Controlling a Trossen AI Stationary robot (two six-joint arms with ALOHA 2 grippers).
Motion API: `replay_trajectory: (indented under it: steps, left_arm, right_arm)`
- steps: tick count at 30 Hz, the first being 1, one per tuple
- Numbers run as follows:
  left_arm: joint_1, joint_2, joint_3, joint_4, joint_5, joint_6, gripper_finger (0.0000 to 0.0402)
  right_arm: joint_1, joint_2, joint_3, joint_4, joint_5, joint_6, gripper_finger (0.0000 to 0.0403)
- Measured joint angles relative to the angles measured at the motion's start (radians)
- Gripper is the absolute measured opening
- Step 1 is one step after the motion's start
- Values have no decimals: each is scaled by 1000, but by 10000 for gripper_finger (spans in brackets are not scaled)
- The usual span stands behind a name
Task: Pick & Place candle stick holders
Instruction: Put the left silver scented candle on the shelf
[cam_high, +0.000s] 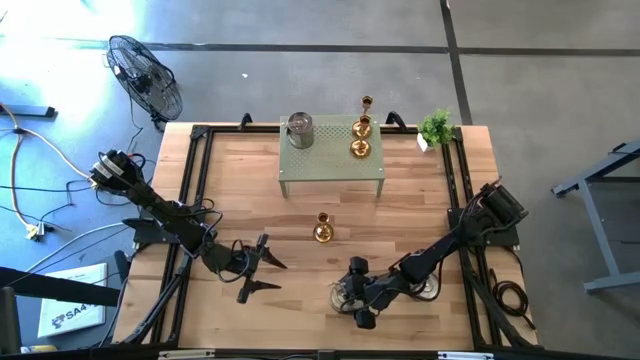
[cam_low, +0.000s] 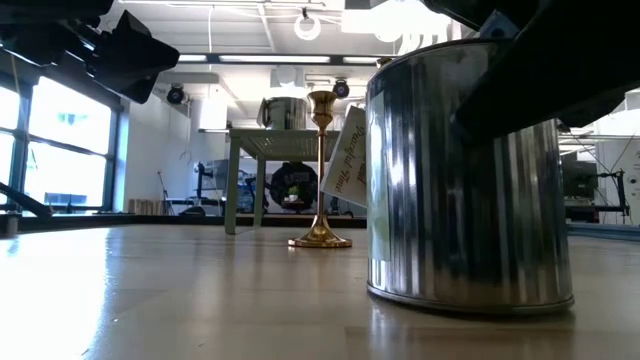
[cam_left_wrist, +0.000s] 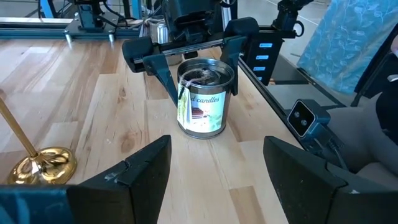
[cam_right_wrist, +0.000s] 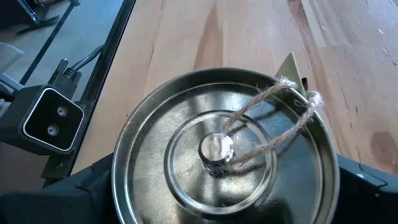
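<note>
A silver tin holder with a knobbed lid and a twine-tied tag stands on its base on the table, near the front edge right of centre. My right gripper is shut on it. One gold holder stands on its round base mid-table. It also shows in the low view. Two gold holders and another silver tin stand on the green stand. My left gripper is open and empty, left of the tin and pointing toward it. My right gripper pinches the tin's round wall between its two fingers, one on each side, just below the rim. The fingers slant down from above and from the table's right. The tin stands upright with its base on the table.
A small green potted plant sits at the table's far right corner. A black frame runs along the table's edges. A fan stands on the floor beyond the far left corner. Bare wood lies between the stand and the grippers.
</note>
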Motion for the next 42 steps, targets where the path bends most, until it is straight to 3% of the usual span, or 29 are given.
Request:
replay_trajectory:
  steps: [9,20,37,42]
  left_arm:
    - [0,0,0,-1,-36,0,250]
    - [0,0,0,3,36,-78,250]
    - [0,0,0,2,156,-26,250]
    - [1,0,0,-7,113,-53,266]
  right_arm:
    - [0,0,0,-1,-3,2,362]
    - [0,0,0,-2,-3,0,362]
    - [0,1,0,-2,0,0,361]
    - [0,2,0,-2,6,-1,361]
